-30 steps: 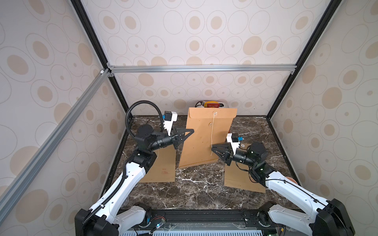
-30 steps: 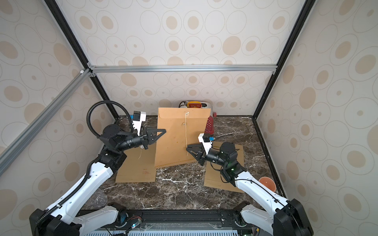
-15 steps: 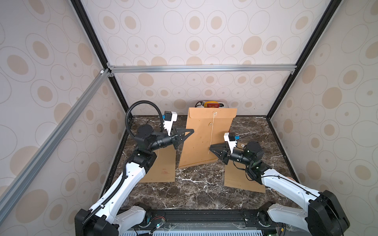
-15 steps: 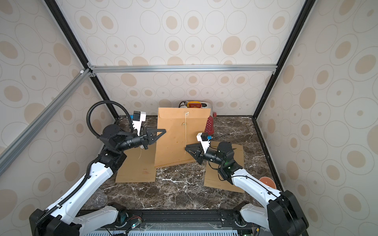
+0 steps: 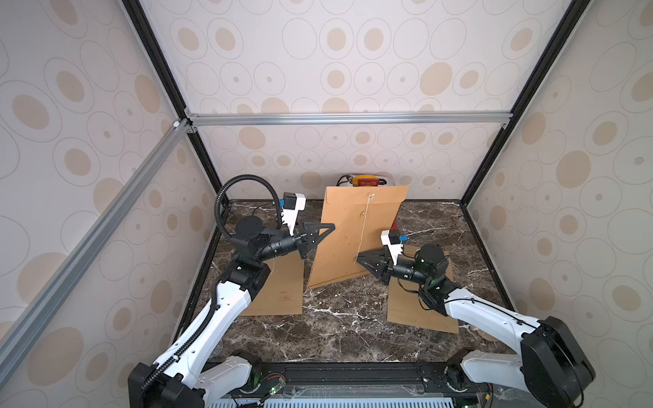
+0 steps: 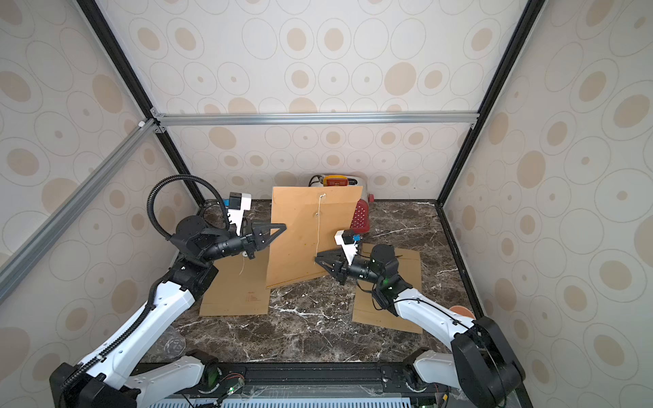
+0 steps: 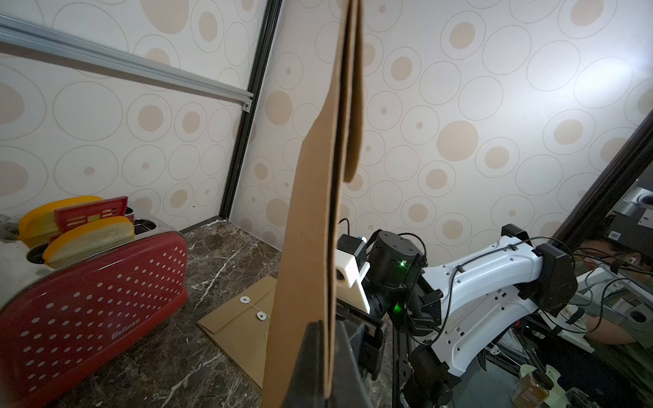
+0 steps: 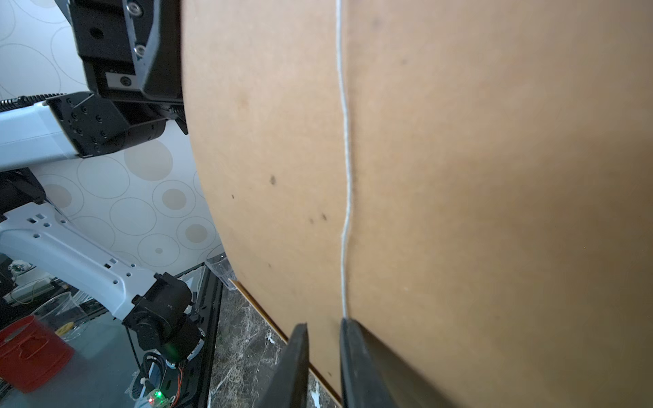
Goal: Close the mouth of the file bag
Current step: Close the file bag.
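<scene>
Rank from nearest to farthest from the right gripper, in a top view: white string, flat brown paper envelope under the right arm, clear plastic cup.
1. White string, at the tip of the right gripper.
2. Flat brown paper envelope, beneath that arm.
3. Clear plastic cup, front-left corner.

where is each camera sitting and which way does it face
Top views: high above the arm bases, looking down at the table; both arms show, file bag between them.
Left wrist: on the left arm, looking along the left gripper up the bag's edge.
Right wrist: on the right arm, facing the bag's face and string; right gripper shows.
Shared: each wrist view shows the bag and the opposite arm.
</scene>
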Tool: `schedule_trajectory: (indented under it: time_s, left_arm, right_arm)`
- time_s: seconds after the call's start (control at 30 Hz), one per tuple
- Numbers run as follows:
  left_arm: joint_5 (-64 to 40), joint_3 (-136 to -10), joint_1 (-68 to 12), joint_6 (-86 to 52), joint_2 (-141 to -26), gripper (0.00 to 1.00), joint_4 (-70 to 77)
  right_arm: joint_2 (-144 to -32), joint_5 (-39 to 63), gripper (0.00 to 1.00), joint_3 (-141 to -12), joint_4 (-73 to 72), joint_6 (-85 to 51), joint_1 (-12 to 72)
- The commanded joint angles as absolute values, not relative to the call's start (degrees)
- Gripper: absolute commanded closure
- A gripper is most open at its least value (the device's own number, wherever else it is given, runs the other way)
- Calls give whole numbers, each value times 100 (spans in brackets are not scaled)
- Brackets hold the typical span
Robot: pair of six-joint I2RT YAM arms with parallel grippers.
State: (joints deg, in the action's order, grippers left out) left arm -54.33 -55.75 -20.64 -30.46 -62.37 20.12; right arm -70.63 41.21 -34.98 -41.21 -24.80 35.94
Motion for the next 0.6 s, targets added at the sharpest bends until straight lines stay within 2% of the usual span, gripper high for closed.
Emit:
schedule_trajectory:
  time_s: [0.0, 0.2, 0.37, 0.57]
  left_arm:
    - [-5517, -5678, -2092, -2751, -6056, 100, 1995]
    - [-4924, -5782, -2134, -1843, -5798, 100, 1022]
    - [-4684, -5668, -2127, -1608, -5621, 100, 990]
    - [-4706, -5634, -2133, -1607, -5596, 100, 1052]
  right_arm:
    - [-6764, 3727, 78, -3519, -4110, -2072, 3686]
    - [-6326, 2918, 73, -3404, -3553, -1235, 3821]
    - [-6502, 3035, 72, -3601, -3171, -966, 3845]
    - [-6633, 2998, 77, -3502, -3413, -1050, 3859]
